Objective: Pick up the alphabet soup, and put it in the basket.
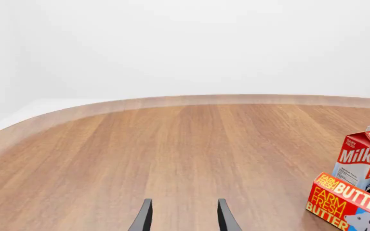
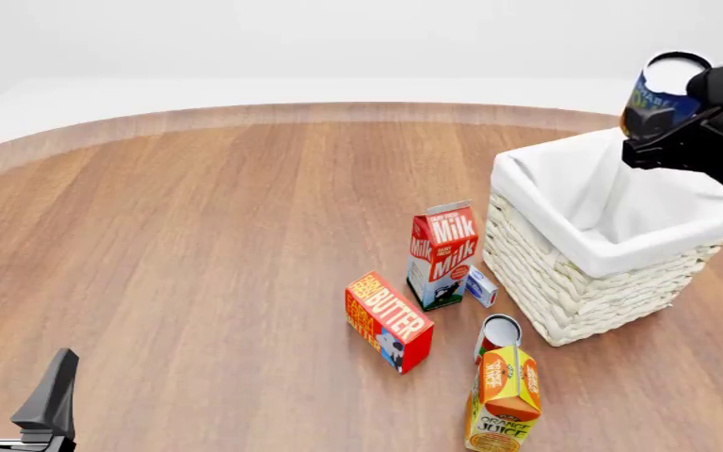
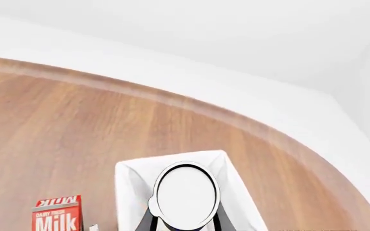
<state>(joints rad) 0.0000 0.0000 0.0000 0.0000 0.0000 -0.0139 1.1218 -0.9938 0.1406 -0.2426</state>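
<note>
Fingers of the right gripper (image 2: 663,118) clamp the alphabet soup (image 2: 663,89) high above the basket (image 2: 587,282), left gripper (image 2: 16,386) spread wide, cartons reading "Milk" (image 2: 443,254) and "Farm Fresh Butter" (image 2: 390,320).

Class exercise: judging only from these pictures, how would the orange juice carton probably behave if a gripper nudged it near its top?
The orange juice carton stands upright, tall for its footprint, so a high push would probably tip it, not slide it. Its flat faces suggest it would not roll. A small can stands just behind, so it might knock that.
</note>
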